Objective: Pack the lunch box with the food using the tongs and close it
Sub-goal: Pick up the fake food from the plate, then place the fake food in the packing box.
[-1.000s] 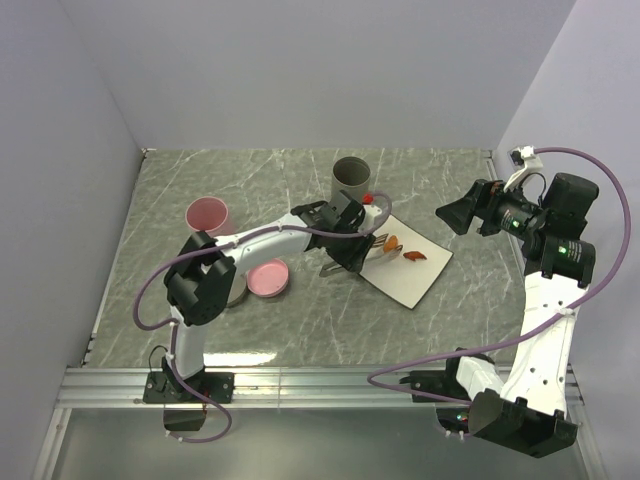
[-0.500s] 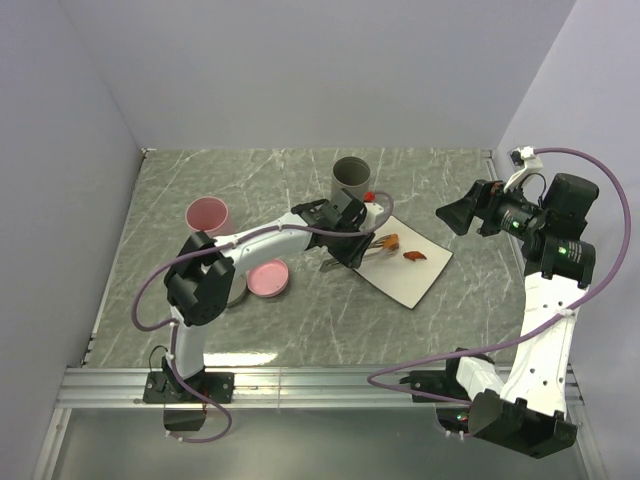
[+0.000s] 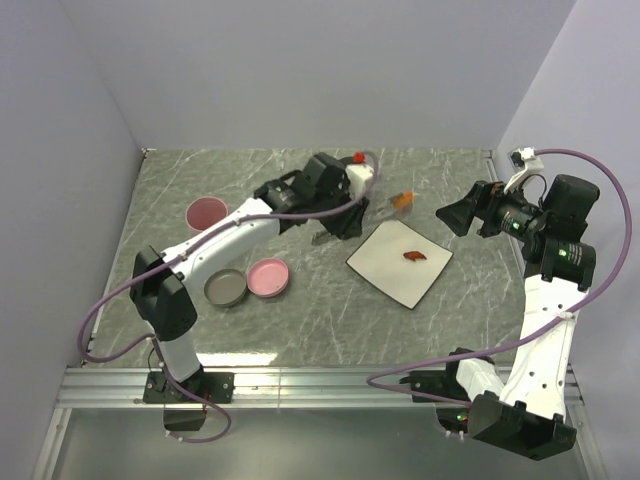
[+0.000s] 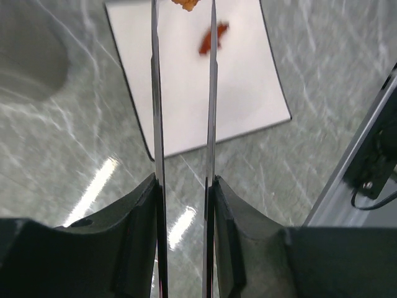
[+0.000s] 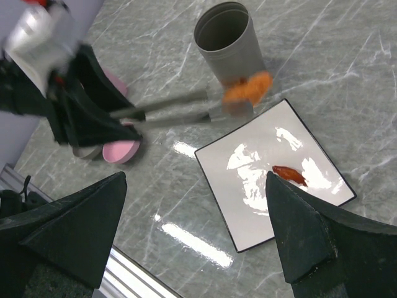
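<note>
My left gripper (image 3: 340, 215) (image 4: 184, 180) is shut on the tongs (image 3: 365, 215) (image 4: 155, 93) (image 5: 173, 108) and holds them in the air. Its fingers press the two thin metal arms toward each other. An orange-brown fried piece of food (image 3: 402, 200) (image 4: 185, 4) (image 5: 247, 88) is pinched in the tong tips, above the back edge of the white square plate (image 3: 385, 270) (image 4: 186, 105) (image 5: 248, 186). A red sausage (image 3: 413, 256) (image 4: 211, 38) (image 5: 288, 174) lies on the plate. The lunch box's grey round tub (image 5: 229, 37) stands behind the plate. My right gripper (image 3: 455, 215) (image 5: 195, 186) hovers open, high to the right of the plate.
A pink cup (image 3: 207, 213), a pink lid (image 3: 268, 277) and a grey lid (image 3: 226, 288) sit on the marble table to the left. Grey walls close in the back and both sides. A metal rail (image 3: 320, 380) runs along the near edge.
The left arm has lifted the tongs off the plate and swung them up and back, with the orange-brown piece in their tips. Its jaws squeezed in a little. The right arm has not moved.
</note>
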Robot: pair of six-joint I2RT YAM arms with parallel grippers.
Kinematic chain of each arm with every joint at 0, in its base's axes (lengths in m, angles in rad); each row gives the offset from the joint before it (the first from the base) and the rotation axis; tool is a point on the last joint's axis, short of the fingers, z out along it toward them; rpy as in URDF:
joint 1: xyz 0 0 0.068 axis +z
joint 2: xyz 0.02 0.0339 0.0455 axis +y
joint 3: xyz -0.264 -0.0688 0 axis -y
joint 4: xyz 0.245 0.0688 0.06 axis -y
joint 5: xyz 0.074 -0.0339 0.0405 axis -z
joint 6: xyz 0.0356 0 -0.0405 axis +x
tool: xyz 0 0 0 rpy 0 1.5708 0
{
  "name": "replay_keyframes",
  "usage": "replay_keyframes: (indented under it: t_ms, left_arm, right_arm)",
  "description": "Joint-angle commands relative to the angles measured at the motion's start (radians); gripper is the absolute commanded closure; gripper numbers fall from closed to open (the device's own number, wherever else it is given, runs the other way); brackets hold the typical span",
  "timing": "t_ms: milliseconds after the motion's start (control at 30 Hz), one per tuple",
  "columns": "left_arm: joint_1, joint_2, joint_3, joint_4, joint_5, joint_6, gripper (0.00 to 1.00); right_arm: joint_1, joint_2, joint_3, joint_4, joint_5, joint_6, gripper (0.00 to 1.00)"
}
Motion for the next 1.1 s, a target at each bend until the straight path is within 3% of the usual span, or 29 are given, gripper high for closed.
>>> replay_keyframes:
  t_ms: [0,167,400,733,1067]
  left_arm:
    - [0.085,-0.052,0.122,0.002,0.058,0.02,0.98]
    - [0.194,-0.026,0.208,-0.021,0.117,0.013,0.98]
    - [0.337,-0.003,0.213,-0.017,0.201,0.016,0.92]
    - [0.359,0.063,0.22,-0.037,0.221,0.026,0.89]
    - [0.36,0.117,0.254,-0.043,0.203,0.008,0.72]
  right_arm:
    - [-0.006,-0.017,0.011,0.005,0.01,-0.005,0.0]
    - [-0.009,-0.016,0.012,0.005,0.012,-0.008,0.0]
    - [-0.009,-0.013,0.008,0.02,0.004,0.006,0.0]
    - [-0.009,-0.01,0.012,0.011,0.009,0.003,0.0]
    - [-0.01,-0.007,0.017,0.011,0.012,0.005,0.0]
